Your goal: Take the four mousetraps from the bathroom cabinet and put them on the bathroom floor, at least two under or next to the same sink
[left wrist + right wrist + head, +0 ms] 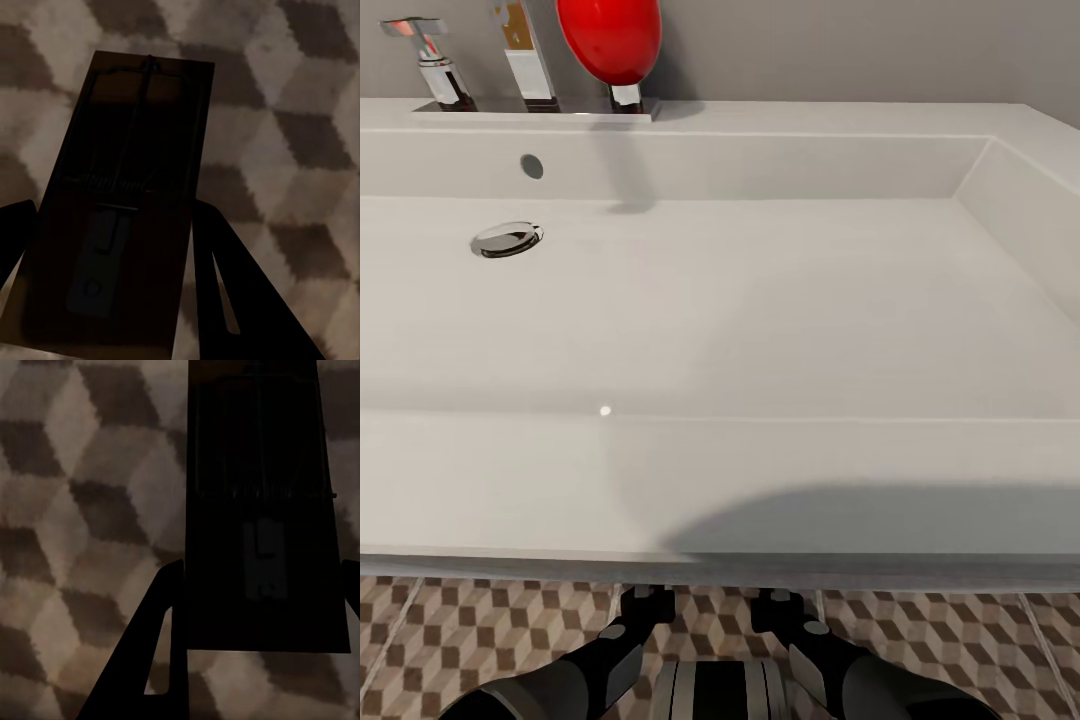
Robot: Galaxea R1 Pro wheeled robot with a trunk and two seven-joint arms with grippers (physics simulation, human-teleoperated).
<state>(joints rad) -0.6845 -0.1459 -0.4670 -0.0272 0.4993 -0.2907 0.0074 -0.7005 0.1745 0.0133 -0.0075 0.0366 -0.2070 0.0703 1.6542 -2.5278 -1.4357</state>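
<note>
the head view shows the sink (760, 330) with its round drain (506, 240) and chrome tap (528, 55). both arms reach under its front edge, above the bathroom floor (480, 620). in the left wrist view, the left gripper (112, 255) has its fingers closed against the sides of a mousetrap (124, 202), held over the cube-pattern tiles. in the right wrist view, the right gripper (262, 607) likewise clamps a second mousetrap (259, 502) between its fingers above the tiles.
</note>
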